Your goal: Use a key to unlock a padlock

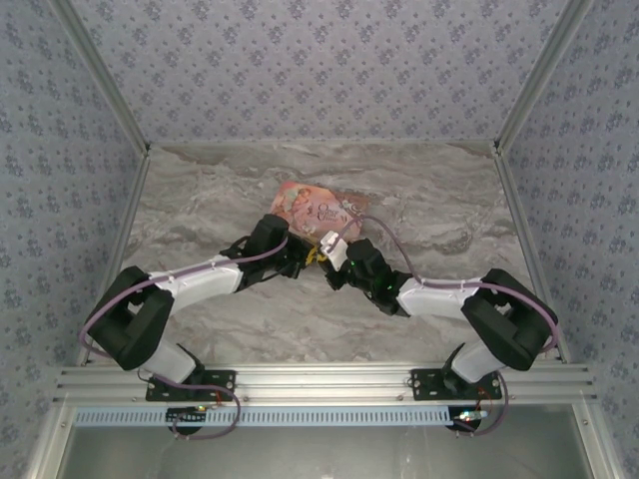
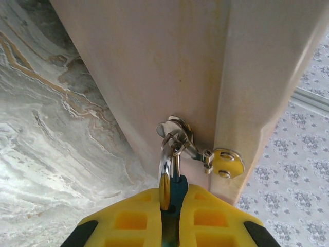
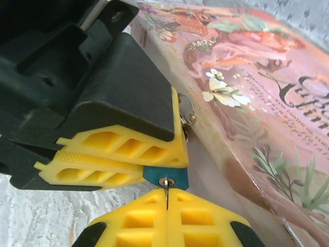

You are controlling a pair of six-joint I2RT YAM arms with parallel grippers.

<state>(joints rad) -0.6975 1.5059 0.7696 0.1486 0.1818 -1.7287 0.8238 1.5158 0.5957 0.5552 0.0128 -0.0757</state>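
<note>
Inspection finds one grey marbled tabletop (image 1: 200, 210) carrying one pink illustrated cardboard box (image 1: 312, 208). The box lies just beyond the tabletop's middle, toward the far edge.

One small padlock (image 3: 154, 176), with a blue body and a silvery metal shackle, hangs at the box's near side. Its shackle passes through one silvery metal hasp (image 2: 177, 131) fixed to the box wall.

Two arms meet at this point. The left gripper (image 2: 172, 198) is clamped on the padlock body, with its two yellow fingers (image 3: 118, 152) pressed against opposite faces. The right gripper (image 3: 167, 196) is closed tight on one thin metal key (image 3: 166, 188). The key's blade is seated in the keyhole on the padlock's end face.

It cannot be told whether the shackle is released.
</note>
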